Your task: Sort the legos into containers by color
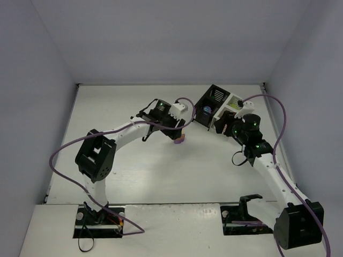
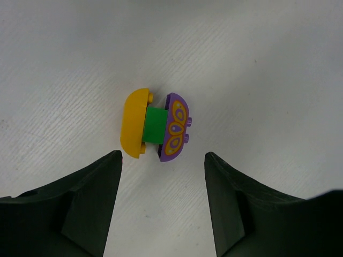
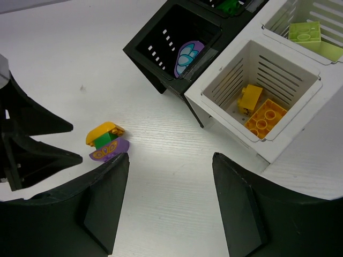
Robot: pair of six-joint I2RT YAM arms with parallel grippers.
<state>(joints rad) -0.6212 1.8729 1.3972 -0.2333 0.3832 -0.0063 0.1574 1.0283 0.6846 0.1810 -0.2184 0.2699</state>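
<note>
A stacked lego [image 2: 154, 126] of an orange rounded piece, a green brick and a purple patterned piece lies on the white table. It also shows in the right wrist view [image 3: 107, 142] and the top view [image 1: 180, 139]. My left gripper [image 2: 163, 160] is open and empty, just short of it. My right gripper [image 3: 170, 159] is open and empty beside the containers [image 1: 217, 107]. A black bin [image 3: 177, 45] holds a purple piece [image 3: 187, 56]. A white bin [image 3: 262, 80] holds orange bricks [image 3: 261, 115]. Another white bin holds a lime brick [image 3: 305, 32].
The left arm's fingers [image 3: 27, 139] show at the left of the right wrist view, close to the stacked lego. Grey walls enclose the table on three sides. Purple cables [image 1: 69, 155] loop from both arms.
</note>
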